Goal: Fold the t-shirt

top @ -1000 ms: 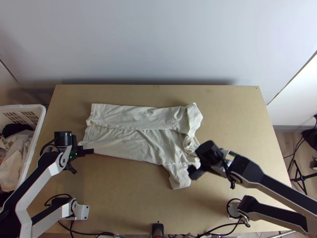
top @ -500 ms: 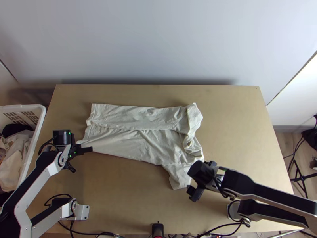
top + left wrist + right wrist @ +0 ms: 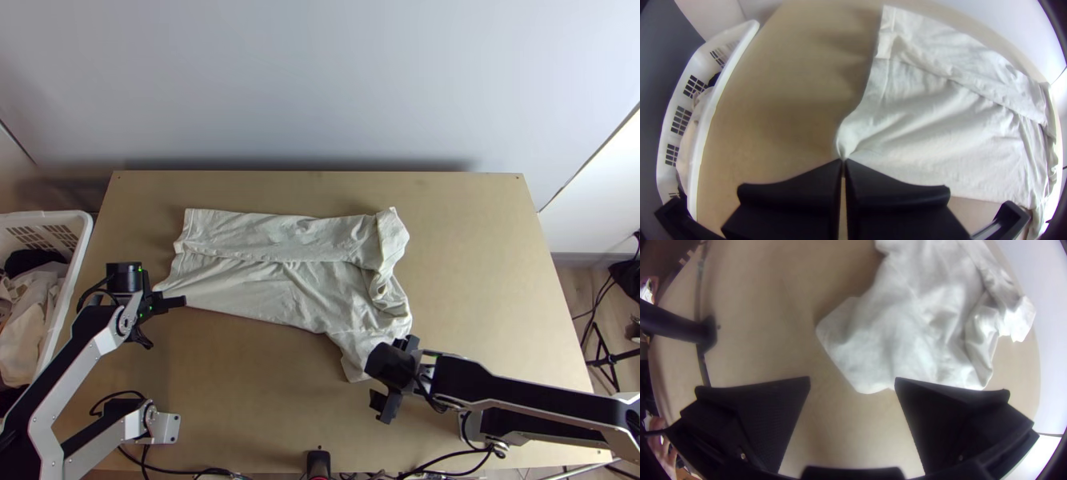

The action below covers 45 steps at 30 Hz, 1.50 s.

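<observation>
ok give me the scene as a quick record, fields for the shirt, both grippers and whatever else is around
garment: pale t-shirt, flat on the table
fold: far side turned over in a lengthwise strip
right end in top view: bunched at the far part, near sleeve sticking out toward the bases
left gripper: shut on the near hem corner
right gripper: open, by the near sleeve, holding nothing
basket: white, left of the table, cloth items inside
</observation>
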Available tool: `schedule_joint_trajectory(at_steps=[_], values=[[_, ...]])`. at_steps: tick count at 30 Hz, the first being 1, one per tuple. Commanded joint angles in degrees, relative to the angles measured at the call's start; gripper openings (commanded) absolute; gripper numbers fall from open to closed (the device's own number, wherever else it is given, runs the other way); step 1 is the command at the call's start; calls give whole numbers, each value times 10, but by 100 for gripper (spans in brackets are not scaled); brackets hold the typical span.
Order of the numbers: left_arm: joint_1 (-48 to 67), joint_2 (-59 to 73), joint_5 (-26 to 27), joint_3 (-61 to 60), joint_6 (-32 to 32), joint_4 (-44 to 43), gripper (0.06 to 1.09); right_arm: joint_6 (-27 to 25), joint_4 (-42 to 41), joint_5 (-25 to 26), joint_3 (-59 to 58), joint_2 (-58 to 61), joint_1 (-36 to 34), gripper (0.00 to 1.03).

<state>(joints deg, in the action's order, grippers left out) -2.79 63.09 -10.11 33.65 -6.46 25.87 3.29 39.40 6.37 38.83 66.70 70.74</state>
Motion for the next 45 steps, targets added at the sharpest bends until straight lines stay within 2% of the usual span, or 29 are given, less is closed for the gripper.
schedule_joint_trajectory(at_steps=[1,4,9,13,16,23,32,45], values=[[-2,-6,-1,-3,0,13,9,-3,-43,13,-17,36,-2,87],[-3,-8,0,-5,0,14,9,-5,-73,19,-22,43,-12,78],[0,-2,0,-1,0,9,9,-5,-122,22,-24,43,-20,45],[0,2,0,6,0,6,9,-7,-127,30,-24,41,-28,29],[0,3,0,8,1,6,9,-46,-133,29,-24,41,-36,2],[0,-11,0,13,1,15,9,-50,-129,33,-15,32,-59,3],[-1,-46,0,34,1,23,9,-81,-113,33,35,-8,-171,3],[7,-45,0,39,2,37,9,-79,-101,33,119,8,-285,3]])
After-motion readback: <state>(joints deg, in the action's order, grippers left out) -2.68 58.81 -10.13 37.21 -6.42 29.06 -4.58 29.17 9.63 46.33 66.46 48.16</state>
